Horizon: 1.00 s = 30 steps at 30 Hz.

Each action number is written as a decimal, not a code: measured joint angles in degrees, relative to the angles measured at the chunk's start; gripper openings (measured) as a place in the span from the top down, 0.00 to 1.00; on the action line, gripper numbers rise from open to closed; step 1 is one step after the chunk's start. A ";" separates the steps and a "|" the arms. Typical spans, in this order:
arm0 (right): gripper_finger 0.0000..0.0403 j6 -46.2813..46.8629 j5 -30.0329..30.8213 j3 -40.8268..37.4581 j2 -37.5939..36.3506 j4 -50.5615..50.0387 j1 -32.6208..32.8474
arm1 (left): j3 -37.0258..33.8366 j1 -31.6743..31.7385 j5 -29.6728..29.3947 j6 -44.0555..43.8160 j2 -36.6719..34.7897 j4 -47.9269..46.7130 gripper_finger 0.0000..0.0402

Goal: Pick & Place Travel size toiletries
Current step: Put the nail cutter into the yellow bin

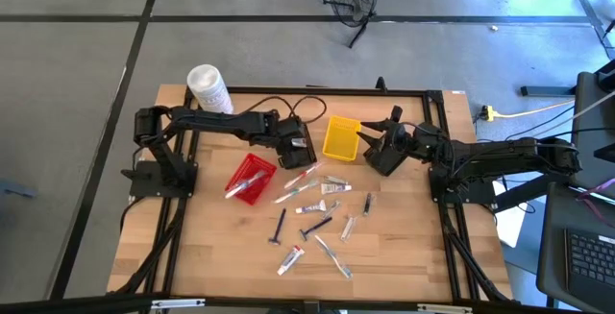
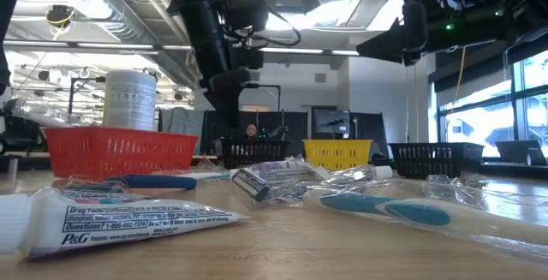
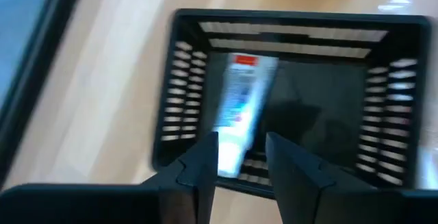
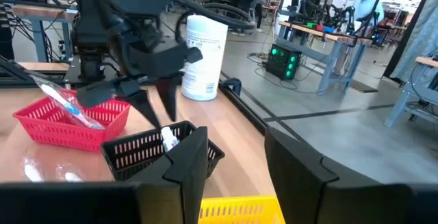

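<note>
The travel size toiletries lie scattered on the wooden table's middle: small white tubes, silvery sachets, black sticks. A white tube with a red mark is in the black basket, its upper end leaning on the basket's wall. My left gripper hangs open just above that basket, fingers pointing down, clear of the tube. My right gripper is open and holds nothing. It hovers by the yellow basket, on its right side.
The red basket left of the toiletries holds a clear-wrapped item. A large white tub stands at the far left corner. The low view shows a second black basket right of the yellow one. A black rail runs along the far edge.
</note>
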 joint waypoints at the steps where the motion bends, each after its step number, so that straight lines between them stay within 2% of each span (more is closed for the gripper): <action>1: 0.63 -0.01 -0.02 0.00 0.00 -0.17 0.00 | 0.00 -0.65 0.87 -0.40 0.00 0.00 0.71; 5: 0.63 -0.10 -1.85 0.00 0.00 -1.14 0.00 | 0.00 -3.89 2.28 -3.45 0.00 0.03 0.72; 13: 0.63 -0.11 -7.11 0.00 0.00 -1.17 0.00 | 0.00 -11.29 0.84 -6.35 0.00 0.04 0.72; 25: 0.63 0.01 -7.87 0.00 5.33 -1.21 0.02 | 0.00 -19.14 0.38 -13.01 0.00 0.00 0.72; 28: 0.63 0.01 -12.01 0.00 6.94 -1.19 0.00 | 0.00 -20.24 0.37 -13.49 0.00 0.00 0.72; 30: 0.63 -0.01 -18.16 0.00 7.67 -1.17 0.00 | 0.00 -20.83 0.36 -13.49 0.00 0.00 0.72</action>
